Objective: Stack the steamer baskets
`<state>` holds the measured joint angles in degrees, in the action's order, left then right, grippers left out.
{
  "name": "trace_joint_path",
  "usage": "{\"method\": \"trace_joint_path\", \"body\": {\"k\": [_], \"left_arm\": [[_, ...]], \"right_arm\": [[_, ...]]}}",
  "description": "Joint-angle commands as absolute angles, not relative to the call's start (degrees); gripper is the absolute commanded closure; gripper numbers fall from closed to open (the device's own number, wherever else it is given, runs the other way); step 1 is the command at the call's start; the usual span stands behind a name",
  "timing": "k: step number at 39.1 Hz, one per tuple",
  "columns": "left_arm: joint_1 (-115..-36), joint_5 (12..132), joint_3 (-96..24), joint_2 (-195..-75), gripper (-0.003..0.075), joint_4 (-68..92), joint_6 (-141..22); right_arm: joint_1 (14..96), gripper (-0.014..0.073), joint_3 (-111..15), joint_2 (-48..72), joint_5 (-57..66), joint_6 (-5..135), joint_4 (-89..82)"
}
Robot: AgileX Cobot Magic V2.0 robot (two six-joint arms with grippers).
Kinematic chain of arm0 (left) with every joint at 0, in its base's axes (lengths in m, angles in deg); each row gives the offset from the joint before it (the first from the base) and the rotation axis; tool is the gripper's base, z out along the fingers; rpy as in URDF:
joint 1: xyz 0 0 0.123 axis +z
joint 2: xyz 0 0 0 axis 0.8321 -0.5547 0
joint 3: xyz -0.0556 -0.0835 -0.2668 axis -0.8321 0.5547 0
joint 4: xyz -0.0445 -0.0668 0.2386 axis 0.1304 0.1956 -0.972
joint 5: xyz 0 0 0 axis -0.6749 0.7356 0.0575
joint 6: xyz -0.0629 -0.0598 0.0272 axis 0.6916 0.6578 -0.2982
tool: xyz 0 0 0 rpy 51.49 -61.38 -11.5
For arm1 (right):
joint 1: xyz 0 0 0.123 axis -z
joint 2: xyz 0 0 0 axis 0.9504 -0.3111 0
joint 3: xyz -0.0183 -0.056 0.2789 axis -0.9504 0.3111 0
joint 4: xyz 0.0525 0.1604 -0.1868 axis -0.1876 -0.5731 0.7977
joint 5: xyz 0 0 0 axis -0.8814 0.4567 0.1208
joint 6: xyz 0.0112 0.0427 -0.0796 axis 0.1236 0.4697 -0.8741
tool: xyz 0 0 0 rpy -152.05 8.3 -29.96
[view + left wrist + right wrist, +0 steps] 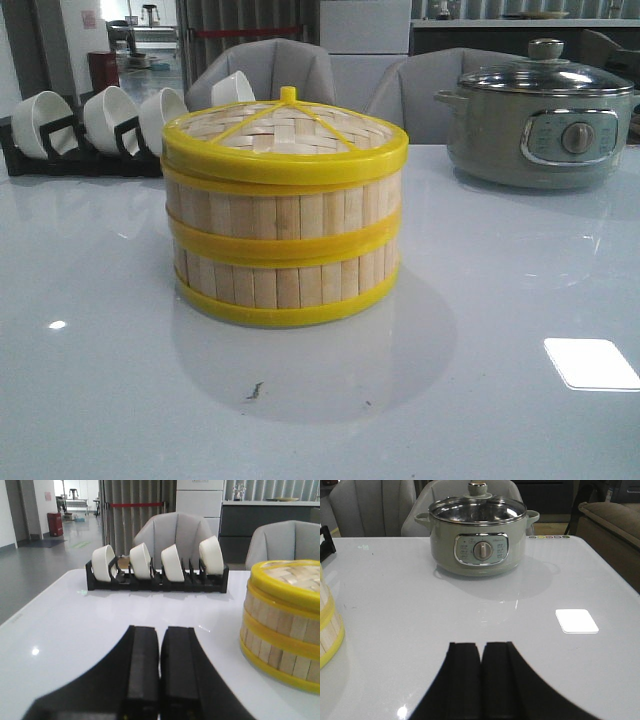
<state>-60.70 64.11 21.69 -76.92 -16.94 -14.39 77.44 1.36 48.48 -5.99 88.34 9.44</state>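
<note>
Two steamer baskets stand stacked at the middle of the white table: the upper basket (285, 208) rests on the lower one (287, 285). A flat woven lid (287, 132) with yellow rim and knob covers the stack. The left wrist view catches the stack (282, 627) from the side, and the right wrist view shows only its edge (327, 625). My left gripper (160, 630) is shut with nothing between its fingers, and it is well apart from the stack. Empty too, my right gripper (481, 646) is shut over bare table. Neither gripper appears in the front view.
A grey-green electric pot (540, 125) with a glass lid stands at the back right (477, 540). A black rack of white bowls (85, 130) sits at the back left (157, 572). Chairs stand behind the table.
</note>
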Motion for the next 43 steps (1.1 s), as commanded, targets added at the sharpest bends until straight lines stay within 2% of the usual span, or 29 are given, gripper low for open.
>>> {"method": "trace_joint_path", "body": {"k": [1, 43], "left_arm": [[-60.62, 57.51, 21.96, -76.07, 0.0626, -16.23, -14.09], [-60.62, 56.39, 21.82, -76.29, 0.0626, -17.22, -14.2]], "right_arm": [[77.84, 0.0572, -0.37, 48.24, -10.67, 88.07, 10.02], [77.84, 0.0572, -0.37, 48.24, -10.67, 88.07, 10.02]]}}
